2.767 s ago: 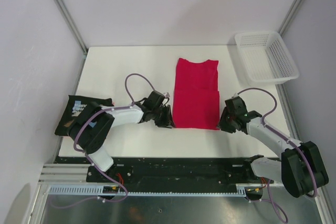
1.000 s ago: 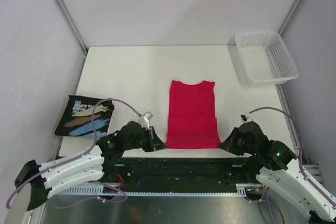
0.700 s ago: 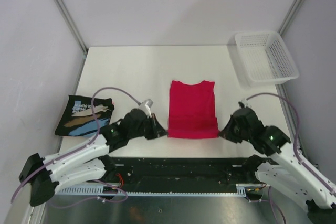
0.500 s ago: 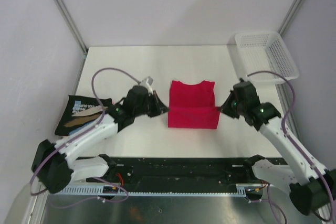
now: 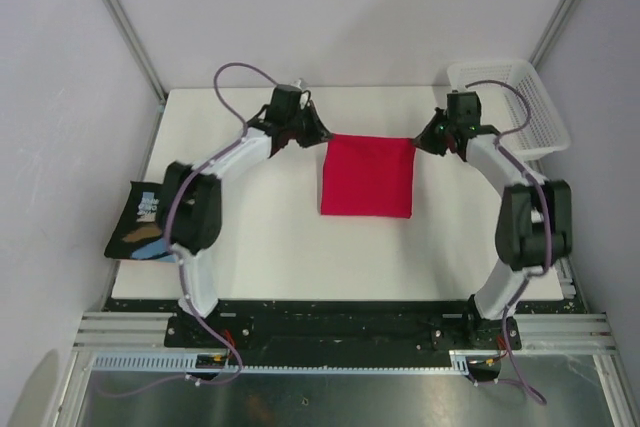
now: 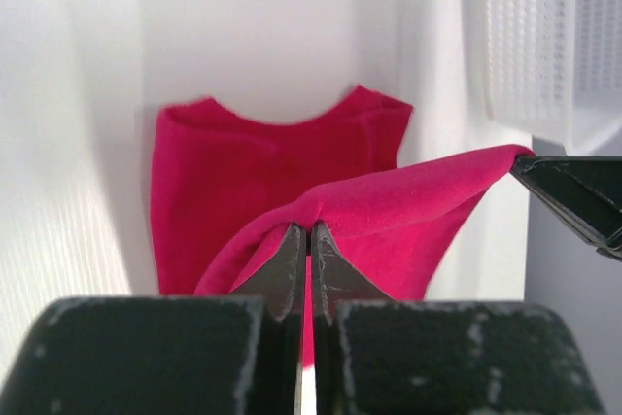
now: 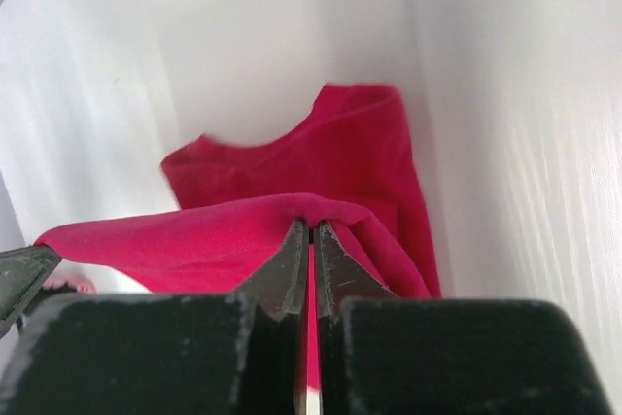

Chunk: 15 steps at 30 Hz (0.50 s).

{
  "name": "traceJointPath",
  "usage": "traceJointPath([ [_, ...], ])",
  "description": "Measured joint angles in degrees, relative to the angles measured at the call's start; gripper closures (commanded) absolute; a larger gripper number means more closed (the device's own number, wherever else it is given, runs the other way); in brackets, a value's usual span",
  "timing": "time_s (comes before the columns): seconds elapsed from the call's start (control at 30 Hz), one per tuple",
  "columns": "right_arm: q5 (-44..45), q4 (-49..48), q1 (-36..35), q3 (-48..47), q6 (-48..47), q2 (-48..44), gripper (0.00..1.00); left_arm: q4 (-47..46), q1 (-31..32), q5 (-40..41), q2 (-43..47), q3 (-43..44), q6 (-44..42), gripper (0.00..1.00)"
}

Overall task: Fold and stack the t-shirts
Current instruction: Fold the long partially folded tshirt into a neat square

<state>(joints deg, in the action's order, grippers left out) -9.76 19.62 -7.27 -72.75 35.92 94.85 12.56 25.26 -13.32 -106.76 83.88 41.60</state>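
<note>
White table (image 5: 250, 237) w/ pale lilac walls (image 5: 350, 7), alu posts (image 5: 120, 19) at back corners

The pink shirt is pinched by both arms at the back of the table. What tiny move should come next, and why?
Probably lower the held edge and let go. The left jaws and right jaws each pinch a corner of the pink shirt, lifted above its collar, so the fold looks nearly finished.
</note>
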Motion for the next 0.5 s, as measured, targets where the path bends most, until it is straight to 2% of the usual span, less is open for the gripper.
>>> traceJointPath([
  [0.07, -0.92, -2.86, 1.05, -3.48, 0.02, 7.08, 0.95, -0.02, -1.05, -1.11, -7.17, 6.29, -0.57, 1.0],
  [0.17, -1.81, -4.85, 2.08, -8.22, 0.13, 16.72, 0.71, -0.7, -2.45, -3.1, -17.62, 14.25, -1.14, 0.88],
  [0.27, -2.19, -3.15, 2.67, -15.21, -0.2, 25.83, 0.56, -0.48, -3.82, -4.94, -25.51, 19.08, -1.14, 0.85],
  [0.33, -2.12, -1.4, 2.91, -19.34, -0.92, 29.4, 0.5, 0.17, -4.68, -5.4, -27.69, 19.8, -1.18, 0.83],
  [0.5, -1.03, 3.15, 2.99, -26.71, -2.73, 29.92, 0.48, 1.29, -6.62, -5.51, -27.08, 20.41, -1.57, 0.91],
])
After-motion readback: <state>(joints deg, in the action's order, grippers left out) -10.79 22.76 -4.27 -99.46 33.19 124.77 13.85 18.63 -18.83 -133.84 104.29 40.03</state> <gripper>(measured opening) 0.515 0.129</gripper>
